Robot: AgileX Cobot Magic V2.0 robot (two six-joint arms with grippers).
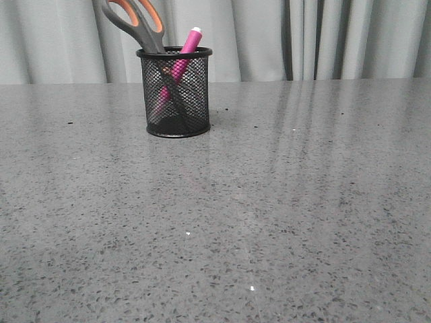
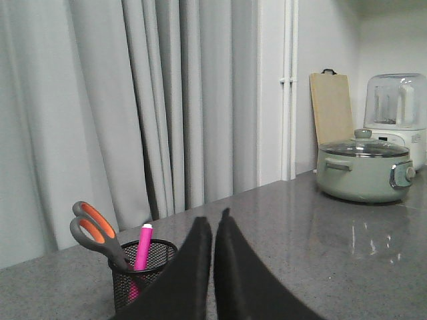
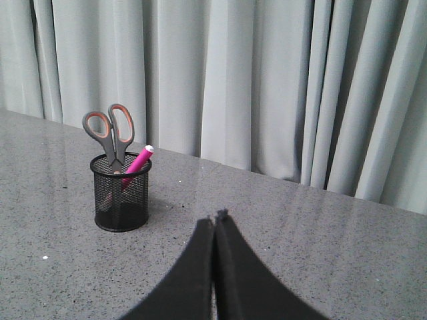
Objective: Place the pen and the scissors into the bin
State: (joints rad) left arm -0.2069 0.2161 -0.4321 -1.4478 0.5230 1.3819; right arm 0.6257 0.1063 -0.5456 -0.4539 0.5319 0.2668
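The black mesh bin (image 1: 178,93) stands upright on the grey table at the back left. The magenta pen (image 1: 183,55) and the grey scissors (image 1: 138,21) with orange-lined loops both stand inside it, tops sticking out. The bin also shows in the left wrist view (image 2: 139,272) and in the right wrist view (image 3: 121,192), with the scissors (image 3: 109,133) and pen (image 3: 137,162) in it. My left gripper (image 2: 213,219) is shut and empty, well away from the bin. My right gripper (image 3: 216,217) is shut and empty, well away from the bin. Neither gripper shows in the front view.
Grey curtains hang behind the table. In the left wrist view a green lidded pot (image 2: 363,170), a wooden board (image 2: 331,107) and a white appliance (image 2: 396,113) stand at the table's far end.
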